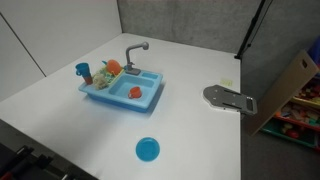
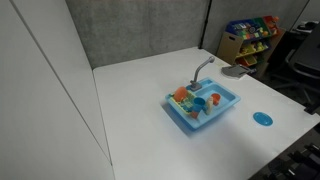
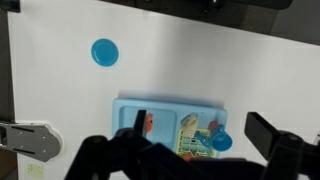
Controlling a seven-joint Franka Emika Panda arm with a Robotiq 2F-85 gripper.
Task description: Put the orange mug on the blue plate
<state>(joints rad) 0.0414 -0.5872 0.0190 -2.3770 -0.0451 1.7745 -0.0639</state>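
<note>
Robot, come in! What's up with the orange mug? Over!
Pincer open, empty, over the toy sink. Orange mug in the sink basin, untouched. Blue plate bare, apart on the table. Tap stands near mug.

Glossy plastic toy sink [image 1: 108,100] and blue plate [image 1: 147,150] on matt white table [image 1: 200,135].

white table [image 2: 140,100] fills the scene, evenly lit. grey partition wall [image 2: 130,30] runs along the far side, with a white panel [image 2: 40,90] on the left. far right, a colourful toy shelf [image 2: 250,30] and a black office chair [image 2: 300,60].
</note>
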